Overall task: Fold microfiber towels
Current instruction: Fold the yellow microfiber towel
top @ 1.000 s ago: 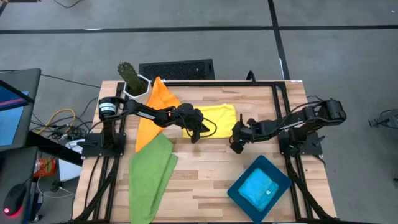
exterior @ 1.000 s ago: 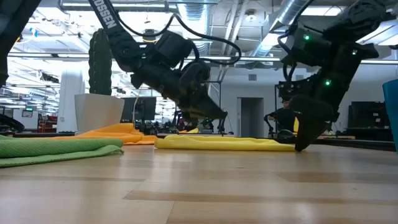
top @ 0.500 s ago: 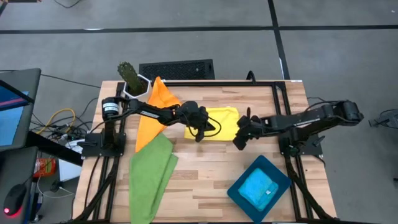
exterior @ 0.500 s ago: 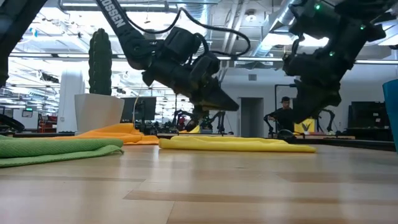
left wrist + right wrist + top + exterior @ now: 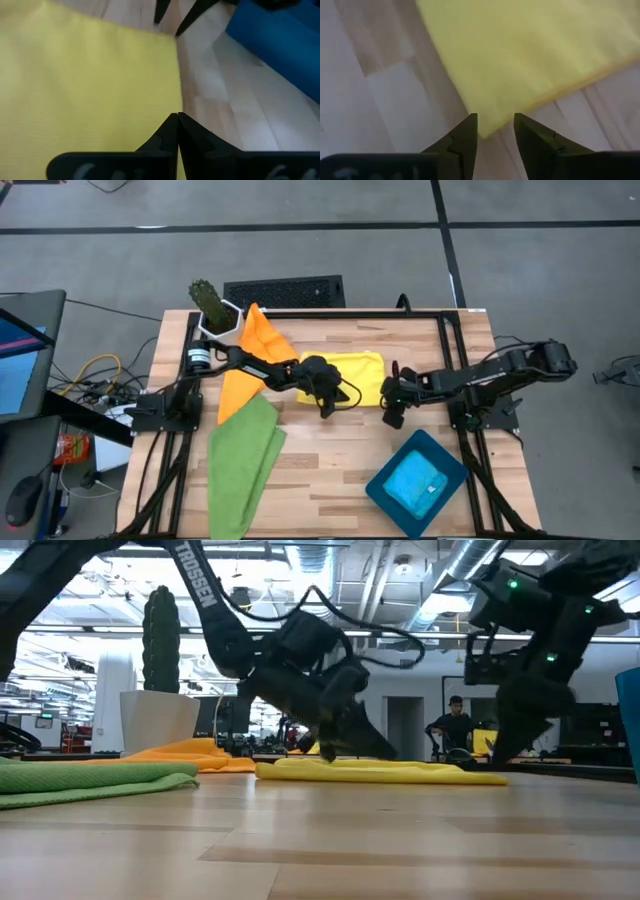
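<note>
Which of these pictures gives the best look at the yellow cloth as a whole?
The high view: the yellow cloth lies flat mid-table, its outline visible between the left gripper and right gripper. The low view shows only a thin edge-on strip. The wrist views show close-up patches and a corner.

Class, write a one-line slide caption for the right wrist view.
Open right pincer poised over a corner of the yellow towel on the wooden table.
</note>
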Tool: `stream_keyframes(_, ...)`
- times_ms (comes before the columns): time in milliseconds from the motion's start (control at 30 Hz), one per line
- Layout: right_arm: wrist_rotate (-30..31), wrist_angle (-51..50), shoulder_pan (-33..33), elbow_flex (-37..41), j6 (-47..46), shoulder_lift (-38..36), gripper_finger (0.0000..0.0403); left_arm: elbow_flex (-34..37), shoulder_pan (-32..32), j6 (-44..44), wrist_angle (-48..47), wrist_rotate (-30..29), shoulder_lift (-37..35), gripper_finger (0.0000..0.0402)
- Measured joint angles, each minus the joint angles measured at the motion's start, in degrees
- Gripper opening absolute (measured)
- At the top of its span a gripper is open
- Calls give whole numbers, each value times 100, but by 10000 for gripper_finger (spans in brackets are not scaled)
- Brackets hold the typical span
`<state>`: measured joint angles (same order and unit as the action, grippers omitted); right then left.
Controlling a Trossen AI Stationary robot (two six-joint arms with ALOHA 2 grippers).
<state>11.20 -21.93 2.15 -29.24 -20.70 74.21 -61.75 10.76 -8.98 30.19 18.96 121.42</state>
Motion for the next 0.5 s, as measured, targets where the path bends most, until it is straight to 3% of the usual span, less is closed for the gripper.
stream_keyframes(167,-326,561,0,280,463,20,155,-152,-2,-214,22,-47,261,0)
stream_keyframes(500,-336,580,2,553,439,-4,124,-150,-95,-175,-134,-334,261,0)
